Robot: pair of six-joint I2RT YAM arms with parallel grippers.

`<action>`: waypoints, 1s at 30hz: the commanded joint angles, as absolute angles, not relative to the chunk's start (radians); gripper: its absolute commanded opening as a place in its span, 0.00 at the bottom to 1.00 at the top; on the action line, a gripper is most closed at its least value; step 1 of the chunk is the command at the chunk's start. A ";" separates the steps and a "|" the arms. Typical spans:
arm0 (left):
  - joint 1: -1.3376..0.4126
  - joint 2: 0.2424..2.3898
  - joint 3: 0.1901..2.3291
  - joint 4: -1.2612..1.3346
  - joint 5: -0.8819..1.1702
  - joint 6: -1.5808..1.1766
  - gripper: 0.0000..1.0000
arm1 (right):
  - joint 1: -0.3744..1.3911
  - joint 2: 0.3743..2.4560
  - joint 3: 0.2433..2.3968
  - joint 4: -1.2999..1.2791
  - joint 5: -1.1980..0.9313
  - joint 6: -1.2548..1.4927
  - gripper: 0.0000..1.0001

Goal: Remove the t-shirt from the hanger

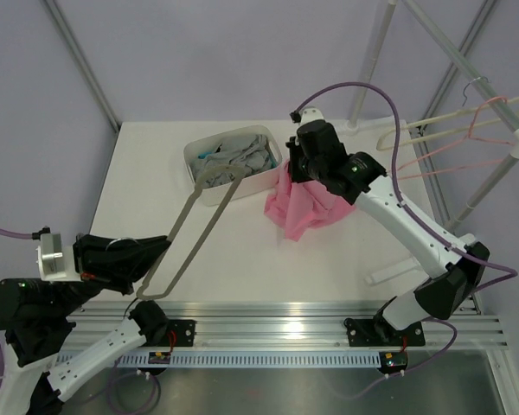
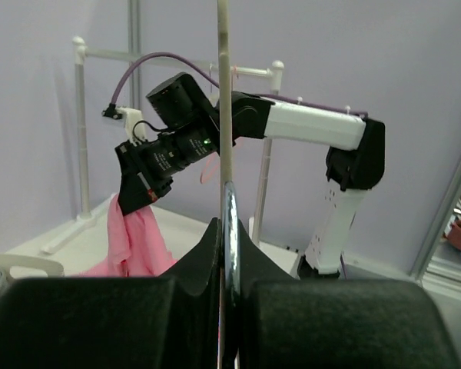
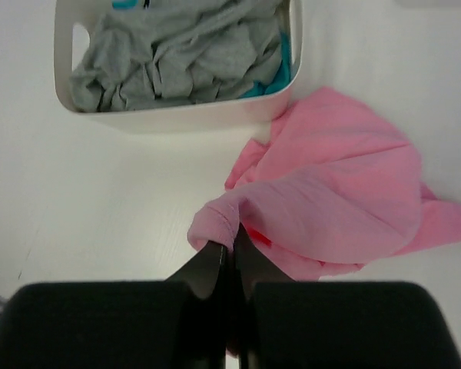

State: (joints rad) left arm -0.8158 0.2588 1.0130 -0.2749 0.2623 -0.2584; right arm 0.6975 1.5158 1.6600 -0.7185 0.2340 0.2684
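The bright pink t-shirt (image 1: 304, 207) lies bunched on the table just right of the white tub, free of the hanger. My right gripper (image 1: 296, 177) is shut on a fold of it; the wrist view shows the jaws (image 3: 232, 242) pinching the t-shirt (image 3: 330, 200) and lifting that fold. The dark grey-brown hanger (image 1: 208, 232) stretches bare from my left gripper (image 1: 143, 259) up to the tub's front. In the left wrist view the left gripper (image 2: 230, 231) is shut on the hanger's silver hook (image 2: 231, 215), the hanger (image 2: 224, 77) rising straight ahead, with the t-shirt (image 2: 138, 242) beyond.
A white tub (image 1: 201, 185) of grey clothes (image 1: 238, 160) stands at the back middle; it also shows in the right wrist view (image 3: 177, 119). A cream hanger (image 1: 432, 130) and a thin pink wire hanger (image 1: 493, 117) hang on the rack at the right. Frame poles stand behind.
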 commanded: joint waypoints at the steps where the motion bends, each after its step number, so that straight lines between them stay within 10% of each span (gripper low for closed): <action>1: -0.815 0.239 1.022 -0.311 0.334 -0.245 0.00 | 0.745 1.456 1.553 -0.638 0.147 0.330 0.00; 3: -0.816 0.245 1.025 -0.325 0.362 -0.250 0.00 | 0.788 1.463 1.502 -0.626 0.155 0.354 0.10; 4: -0.816 0.244 1.022 -0.328 0.371 -0.258 0.00 | 0.796 1.488 1.503 -0.658 0.161 0.354 0.56; 8: -0.815 0.235 1.002 -0.350 0.426 -0.275 0.00 | 0.798 1.525 1.601 -0.780 0.206 0.302 0.87; 17: -0.815 0.241 1.009 -0.544 0.535 -0.284 0.00 | 0.796 1.439 2.050 -1.090 0.098 0.106 0.98; 30: -0.815 0.359 0.971 -0.614 0.632 -0.261 0.00 | 0.796 1.339 2.094 -1.140 -0.606 -0.043 1.00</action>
